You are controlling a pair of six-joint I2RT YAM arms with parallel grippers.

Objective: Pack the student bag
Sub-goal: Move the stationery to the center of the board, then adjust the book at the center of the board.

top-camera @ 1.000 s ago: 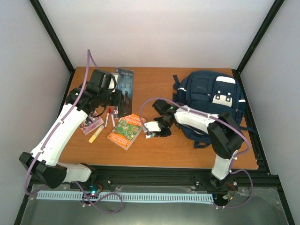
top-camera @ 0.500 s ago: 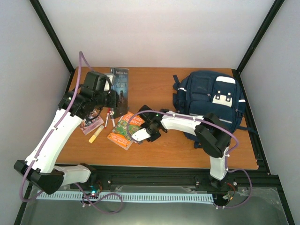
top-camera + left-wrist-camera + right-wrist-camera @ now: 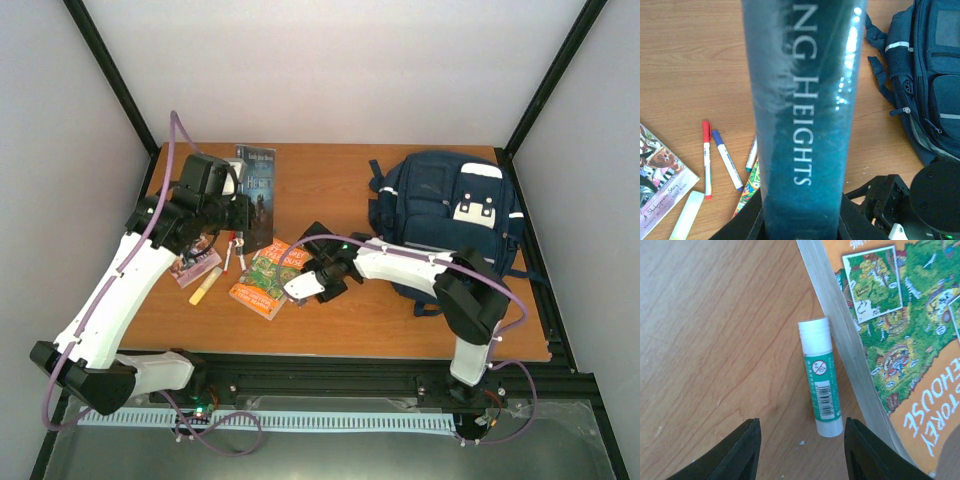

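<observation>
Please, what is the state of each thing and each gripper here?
Left gripper: shut on dark teal paperback book.
Right gripper: open, above green-white glue stick.
Glue stick: capped, lying flat.
Orange-green comic book: closed, lying flat.
Navy fabric backpack: lying front up; zips unclear.
Red marker, blue marker: capped.

My left gripper [image 3: 240, 212]: raised, wrist bent, fingers clamped on dark book [image 3: 805, 125]. My right gripper [image 3: 802, 452]: low, pointing down, fingers apart.
</observation>
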